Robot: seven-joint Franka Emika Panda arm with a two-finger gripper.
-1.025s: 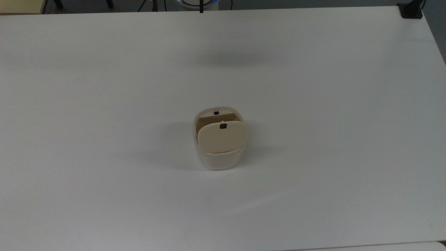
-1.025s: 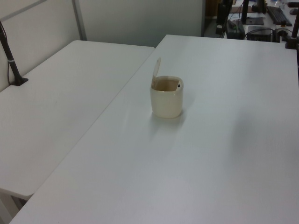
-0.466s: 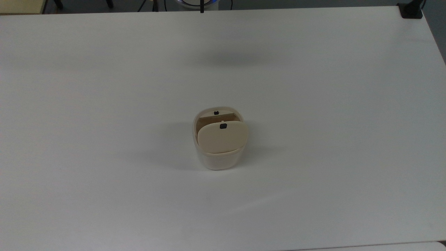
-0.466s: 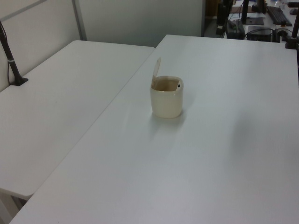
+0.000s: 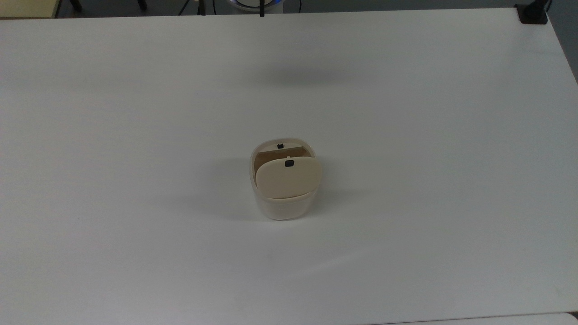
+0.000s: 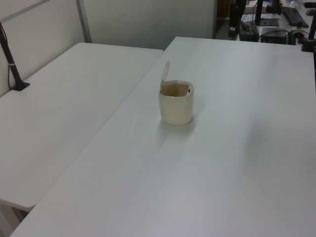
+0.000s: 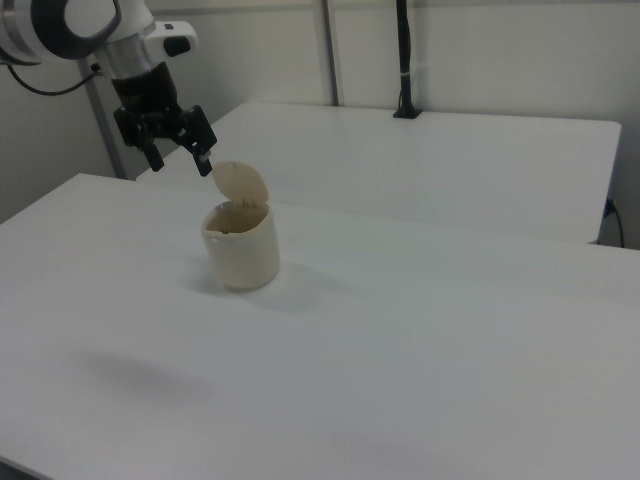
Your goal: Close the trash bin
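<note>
Stretching across every view, the broad white rectangular table (image 5: 406, 135) is the largest thing before you, and a second white table (image 6: 64, 103) butts against it on the left view's left. In the right view that second table lies behind the first, with a black pole (image 7: 404, 60) standing at its far edge.

Next in size, you have the white-and-black robot arm (image 7: 90, 25) entering at the right view's upper left. Its black two-finger gripper (image 7: 178, 155) hangs in the air above the table, up and to the right view's left of the bin, clear of it. You can see its two fingers spread well apart, with nothing between them.

Your small cream-beige rounded-square plastic trash bin (image 5: 283, 207) stands upright near the middle of the table in the top view. Its flat hinged lid (image 5: 289, 178) is raised, standing nearly upright from the rim in the left view (image 6: 166, 74), and you can see the brownish interior (image 5: 271, 155) beneath it.

Smallest, a black square latch (image 5: 289, 163) sits on the lid near its free edge, and a matching black catch (image 5: 280, 146) sits on the bin's rim opposite the hinge.
</note>
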